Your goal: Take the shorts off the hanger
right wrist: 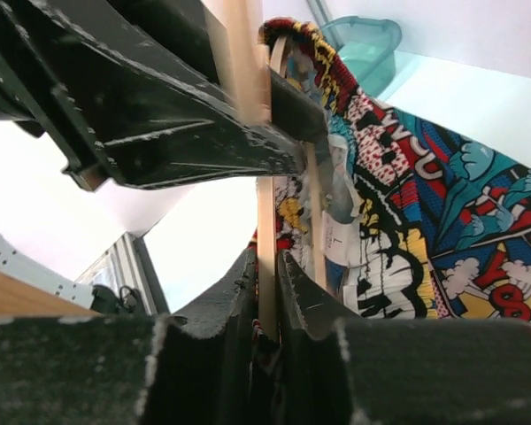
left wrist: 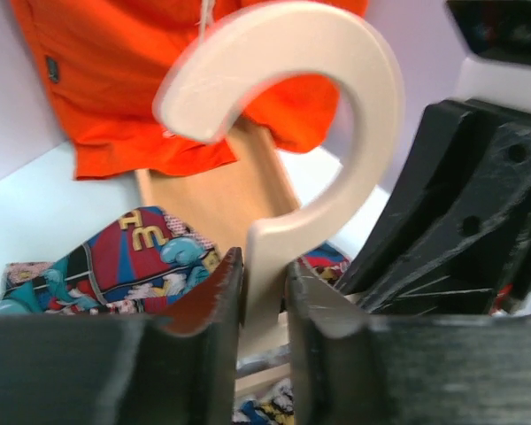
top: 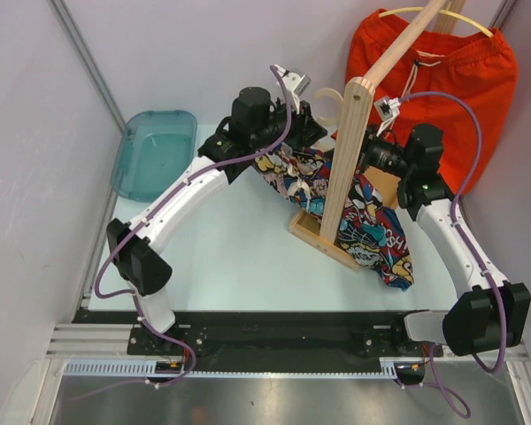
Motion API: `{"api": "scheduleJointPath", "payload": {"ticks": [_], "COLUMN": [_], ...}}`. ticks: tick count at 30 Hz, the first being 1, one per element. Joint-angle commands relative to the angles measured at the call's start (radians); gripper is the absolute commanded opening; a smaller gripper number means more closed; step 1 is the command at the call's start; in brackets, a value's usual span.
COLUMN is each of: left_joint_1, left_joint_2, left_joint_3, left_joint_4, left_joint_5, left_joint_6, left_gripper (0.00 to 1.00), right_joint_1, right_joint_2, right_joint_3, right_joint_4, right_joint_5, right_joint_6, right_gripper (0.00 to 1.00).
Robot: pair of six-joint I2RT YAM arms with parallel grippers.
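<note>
The comic-print shorts (top: 372, 226) hang on a pale wooden hanger and drape down to the table by the stand. My left gripper (top: 314, 113) is shut on the neck of the hanger's hook (left wrist: 336, 88), with the jaws (left wrist: 265, 283) pressed on it from both sides. My right gripper (top: 365, 161) is shut on a thin wooden bar of the hanger (right wrist: 265, 239), with the print shorts (right wrist: 442, 204) right beside it. The orange-red shorts (top: 451, 80) hang on a second hanger at the back right and also show in the left wrist view (left wrist: 115, 88).
A wooden stand, with its upright (top: 343, 168) on a base (top: 314, 232) and a slanted rod (top: 407, 40), rises between my two arms. A teal tray (top: 155, 152) lies at the back left. Grey walls close in on both sides.
</note>
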Motion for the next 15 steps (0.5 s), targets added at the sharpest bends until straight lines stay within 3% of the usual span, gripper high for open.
{"api": "scheduleJointPath", "payload": {"ticks": [1, 4, 6, 8, 12, 15], "left_joint_1": [0.004, 0.004, 0.004, 0.004, 0.004, 0.004], "left_joint_2": [-0.021, -0.029, -0.035, -0.047, -0.067, -0.076], "left_joint_3": [0.042, 0.044, 0.044, 0.038, 0.025, 0.027], "left_joint_4": [0.016, 0.016, 0.017, 0.023, 0.036, 0.042], "left_joint_5": [-0.087, -0.108, -0.117, -0.145, -0.186, -0.223], "left_joint_6": [0.037, 0.034, 0.033, 0.037, 0.048, 0.045], "left_gripper": [0.19, 0.00, 0.00, 0.00, 0.00, 0.00], "right_joint_1": [0.024, 0.026, 0.024, 0.021, 0.009, -0.012], "right_joint_2": [-0.047, -0.066, -0.077, -0.098, -0.148, -0.201], "right_joint_3": [0.020, 0.019, 0.019, 0.021, 0.019, 0.019], "right_joint_4": [-0.027, -0.091, -0.123, -0.161, -0.256, -0.335], "right_joint_5": [0.035, 0.097, 0.148, 0.183, 0.338, 0.454], "right_joint_6": [-0.030, -0.065, -0.079, -0.099, -0.130, -0.128], "right_gripper": [0.23, 0.41, 0.55, 0.62, 0.90, 0.98]}}
